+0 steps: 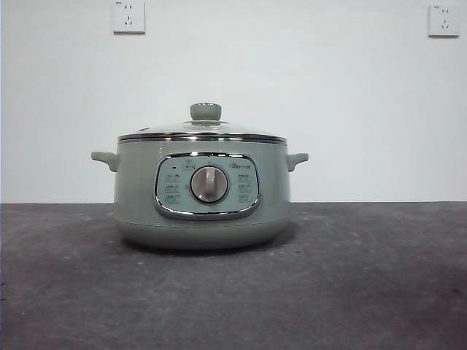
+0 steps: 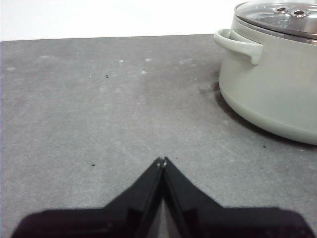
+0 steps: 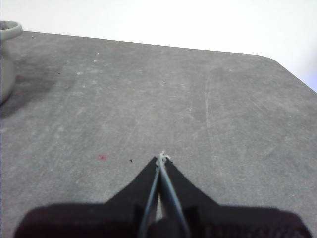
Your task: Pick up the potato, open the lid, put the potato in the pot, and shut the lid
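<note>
The pale sage-green pot (image 1: 202, 193) stands in the middle of the dark table with its silver dial facing the front view. The glass lid (image 1: 202, 131) with its green knob (image 1: 206, 111) sits closed on it. The pot also shows in the left wrist view (image 2: 277, 84) with the lid (image 2: 285, 15) on top, and as an edge in the right wrist view (image 3: 7, 59). The potato is not in view. My left gripper (image 2: 162, 161) is shut and empty above bare table beside the pot. My right gripper (image 3: 162, 158) is shut and empty above bare table on the pot's other side.
The dark grey table (image 1: 365, 292) ends at a white wall with two sockets (image 1: 128, 16). The table's far edge and a rounded corner (image 3: 277, 59) show in the right wrist view. A small red speck (image 3: 102, 157) lies on the table.
</note>
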